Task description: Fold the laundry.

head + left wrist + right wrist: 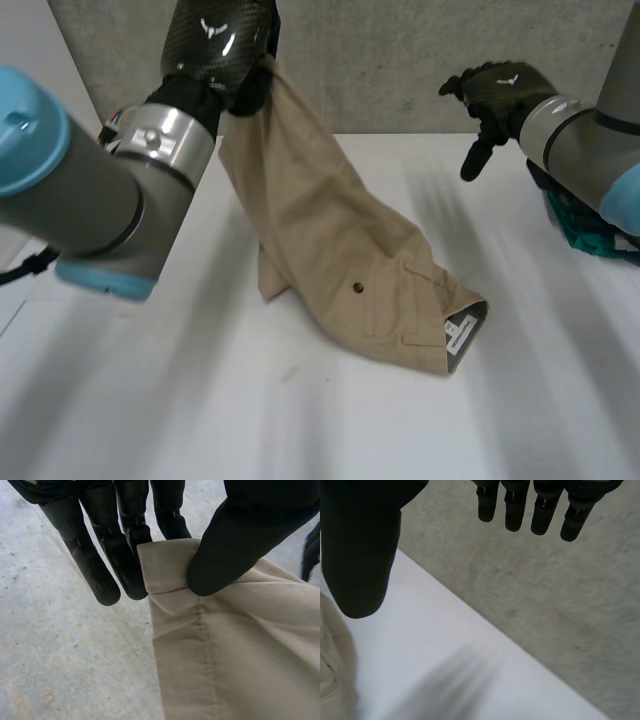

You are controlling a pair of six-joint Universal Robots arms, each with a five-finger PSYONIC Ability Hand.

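Beige trousers [340, 250] hang from my left hand [225, 45], lifted high at the table's back left. Their waistband end, with a button and label, rests on the table in the middle. In the left wrist view the thumb [235, 540] pinches a hem corner of the trousers [235, 645] against the fingers [125, 560]. My right hand [495, 95] hovers open at the back right, apart from the cloth, its fingers straight. In the right wrist view its fingers [540, 505] and thumb [360, 555] are spread over the table edge, with a bit of the trousers [332, 670] beside the thumb.
A teal cloth [590, 235] lies at the table's right edge under my right arm. The white table [300, 420] has bare room in front and to the left. A grey wall [400, 50] runs behind.
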